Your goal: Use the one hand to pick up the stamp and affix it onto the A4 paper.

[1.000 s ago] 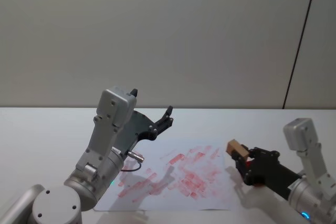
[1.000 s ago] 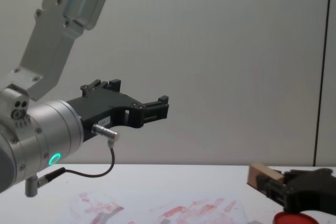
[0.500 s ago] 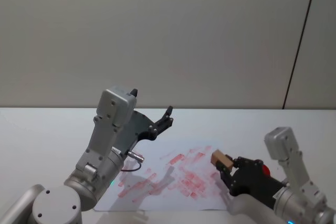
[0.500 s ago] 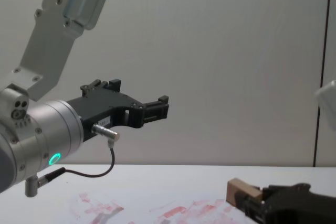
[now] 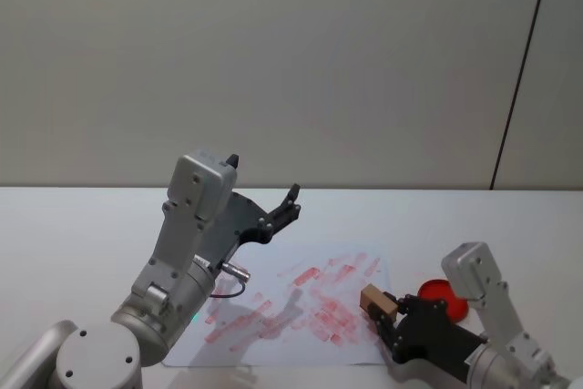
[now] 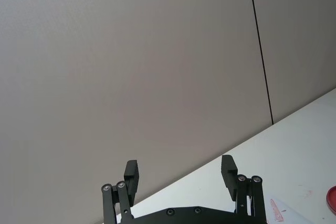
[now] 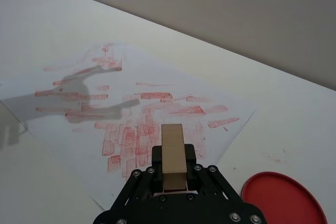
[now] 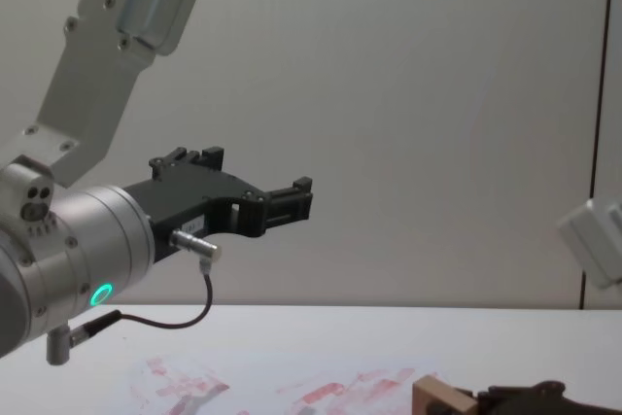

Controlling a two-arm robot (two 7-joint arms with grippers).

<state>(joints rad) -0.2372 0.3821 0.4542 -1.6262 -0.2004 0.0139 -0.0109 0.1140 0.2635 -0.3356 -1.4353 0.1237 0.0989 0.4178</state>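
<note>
Gripping the stamp (image 7: 172,150) between its fingers — right gripper (image 7: 174,168) above the A4 paper (image 7: 173,85); left gripper (image 6: 179,170) raised, splayed.

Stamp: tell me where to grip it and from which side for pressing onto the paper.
Grip the stamp by its two long flat sides near the rear end, coming from the robot's side, as the right gripper does now. The block is narrow and long, so a parallel grip seats flat there and leaves the front free towards the A4 paper. The left gripper hangs raised, open, idle.
</note>
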